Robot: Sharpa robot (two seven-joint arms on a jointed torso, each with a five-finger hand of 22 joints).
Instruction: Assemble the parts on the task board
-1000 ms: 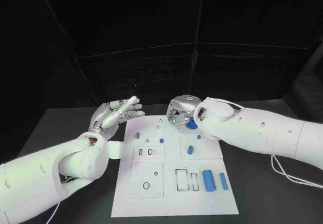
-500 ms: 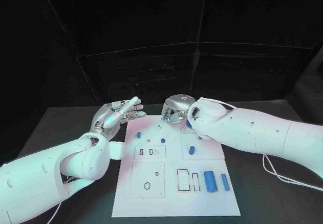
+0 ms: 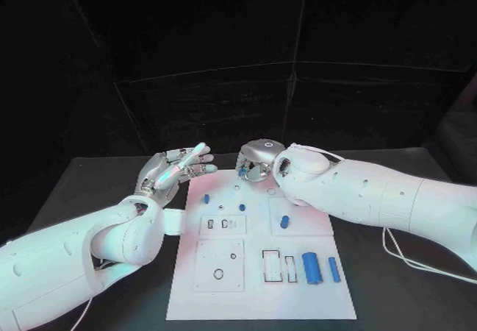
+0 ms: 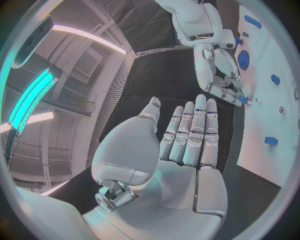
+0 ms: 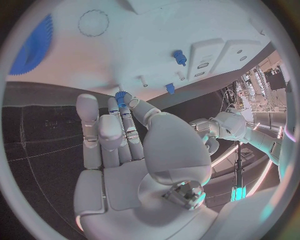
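Right hand pinched a small blue part at the far end of the task board; left hand held nothing.

Nearest to the robot, two blue cylinders [image 3: 320,268] lay on the white task board [image 3: 255,297], well behind both hands. Farther on, a blue peg [image 3: 284,222] lay closer to the right arm. At the far edge, the right hand [image 3: 255,160] hovered over the board and held the small blue part [image 5: 120,98] between thumb and fingertips. Just beside it, off the board's far left corner, the left hand [image 3: 176,168] was raised with its fingers straight and pressed together, palm free.
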